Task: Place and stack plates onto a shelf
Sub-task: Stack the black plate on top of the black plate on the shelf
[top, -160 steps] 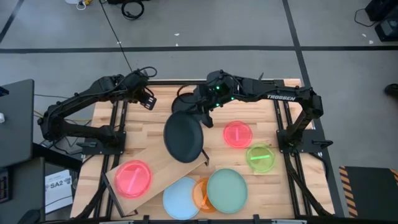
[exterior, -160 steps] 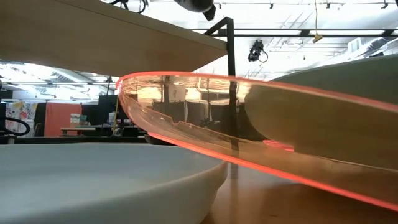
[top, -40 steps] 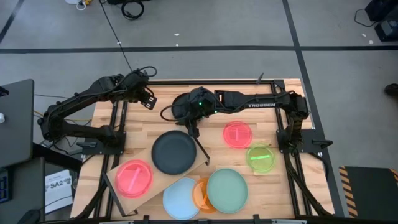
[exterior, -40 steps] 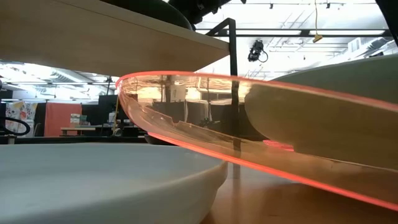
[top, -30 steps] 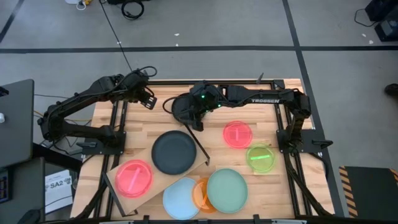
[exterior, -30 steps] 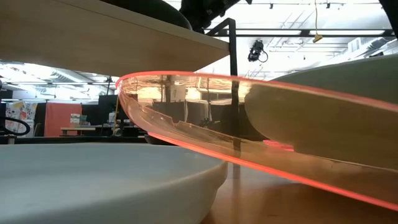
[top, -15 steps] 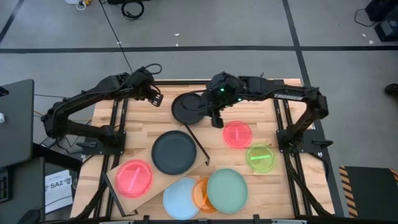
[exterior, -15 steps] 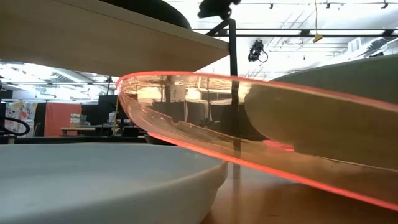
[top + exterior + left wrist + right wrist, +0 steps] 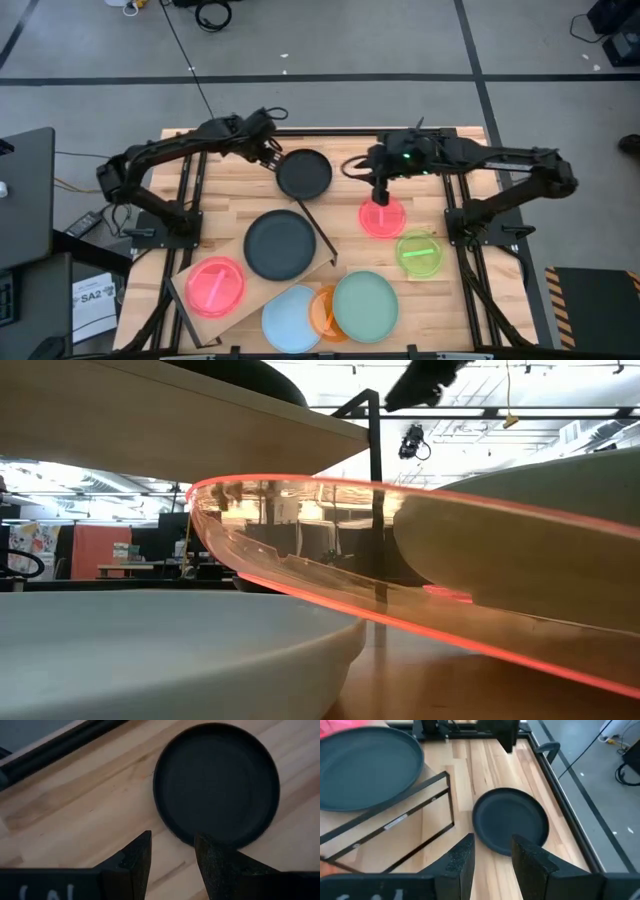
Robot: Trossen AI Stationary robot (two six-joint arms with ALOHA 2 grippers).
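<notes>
Here the shelf (image 9: pixel 262 282) carries a black plate (image 9: pixel 279 244) and a pink plate (image 9: pixel 212 286); both grippers' jaws stand apart.

The tabletop (image 9: pixel 225 205) is slatted pale wood. The small black plate (image 9: pixel 216 783) looks matt; the pink plate (image 9: pixel 382 216) is translucent, glossy plastic. The shelf frame (image 9: pixel 405 822) is black metal.

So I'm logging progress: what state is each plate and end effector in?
Large black plate: on the shelf.
Pink plate: on shelf.
Small black plate: on table.
Second pink plate: on table.
Left end effector: open, at small black plate.
Right end effector: open, empty.
</notes>
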